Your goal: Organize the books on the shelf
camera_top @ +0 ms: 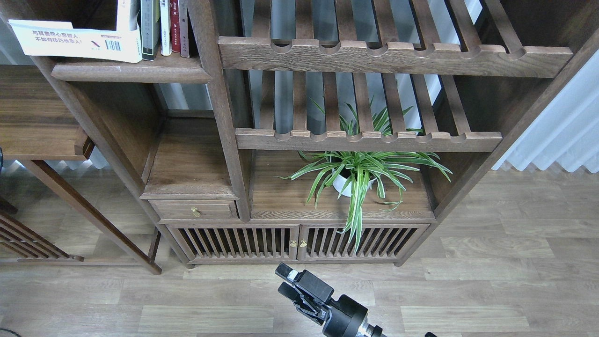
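Note:
The large white book with blue Chinese text and a barcode [75,41] lies on the solid dark-brown shelf [131,72] at the top left, its left end hanging past the shelf's side. A pale white book [128,14] stands upright at its right end. The black-edged grey book [149,28] stands beside that, followed by thin white, red and dark spines [173,25]. My right gripper [285,281] is low over the floor in front of the cabinet, far below the books, with its fingers apart and empty. My left gripper is out of view.
Two slatted racks with notched front rails [369,140] fill the right of the bookcase. A potted spider plant [355,175] stands under them. A small drawer [194,210] and slatted cabinet doors [295,241] are below. A wooden side table [37,126] stands at left.

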Available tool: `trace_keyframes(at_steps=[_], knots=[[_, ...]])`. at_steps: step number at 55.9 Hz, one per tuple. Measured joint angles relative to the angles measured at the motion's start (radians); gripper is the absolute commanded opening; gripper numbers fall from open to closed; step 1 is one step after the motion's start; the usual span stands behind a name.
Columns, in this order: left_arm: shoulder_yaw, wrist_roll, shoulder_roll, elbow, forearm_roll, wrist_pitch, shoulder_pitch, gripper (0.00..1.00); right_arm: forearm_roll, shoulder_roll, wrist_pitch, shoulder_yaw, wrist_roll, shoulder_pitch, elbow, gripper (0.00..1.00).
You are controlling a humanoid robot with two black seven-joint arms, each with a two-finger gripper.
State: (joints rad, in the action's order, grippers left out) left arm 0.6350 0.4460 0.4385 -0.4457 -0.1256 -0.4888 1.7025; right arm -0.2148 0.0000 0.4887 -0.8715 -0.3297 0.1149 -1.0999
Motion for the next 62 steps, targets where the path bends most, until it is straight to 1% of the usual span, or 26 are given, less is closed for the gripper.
trace_keyframes(at_steps=[12,16,17,21,25,31,34,39,47,55,62], knots=[[0.001,0.002,0.020,-0.008,0.000,0.000,-0.011,0.53,0.000,0.000,0.000,0.000,0.000,0.000,-0.001,1.00],[0.006,0.002,0.039,-0.031,0.001,0.000,-0.013,0.55,0.000,0.000,0.000,-0.001,0.000,0.000,-0.001,1.00],[0.016,0.002,0.064,-0.062,0.002,0.000,-0.020,0.58,0.000,0.000,0.000,-0.007,0.001,0.000,-0.001,1.00],[0.029,0.002,0.089,-0.097,0.004,0.000,-0.034,0.60,0.000,0.000,0.000,-0.019,0.001,-0.004,-0.001,1.00],[0.058,0.001,0.133,-0.165,0.008,0.000,-0.065,0.64,0.000,0.000,0.000,-0.042,0.002,-0.017,-0.002,1.00],[0.110,-0.002,0.190,-0.283,0.018,0.000,-0.129,0.66,0.000,0.000,0.000,-0.058,0.003,-0.051,-0.005,1.00],[0.143,-0.002,0.208,-0.361,0.027,0.000,-0.175,0.66,-0.001,0.000,0.000,-0.061,0.013,-0.076,-0.009,1.00],[0.191,-0.002,0.240,-0.463,0.039,0.000,-0.246,0.67,-0.005,0.000,0.000,-0.063,0.045,-0.117,-0.027,1.00],[0.261,-0.008,0.305,-0.573,0.056,0.000,-0.372,0.67,-0.006,0.000,0.000,-0.071,0.101,-0.162,-0.077,1.00],[0.348,-0.025,0.339,-0.685,0.081,0.000,-0.537,0.67,-0.006,0.000,0.000,-0.092,0.116,-0.194,-0.110,1.00],[0.382,-0.027,0.337,-0.807,0.085,0.000,-0.699,0.66,-0.006,0.000,0.000,-0.111,0.117,-0.216,-0.120,1.00]])
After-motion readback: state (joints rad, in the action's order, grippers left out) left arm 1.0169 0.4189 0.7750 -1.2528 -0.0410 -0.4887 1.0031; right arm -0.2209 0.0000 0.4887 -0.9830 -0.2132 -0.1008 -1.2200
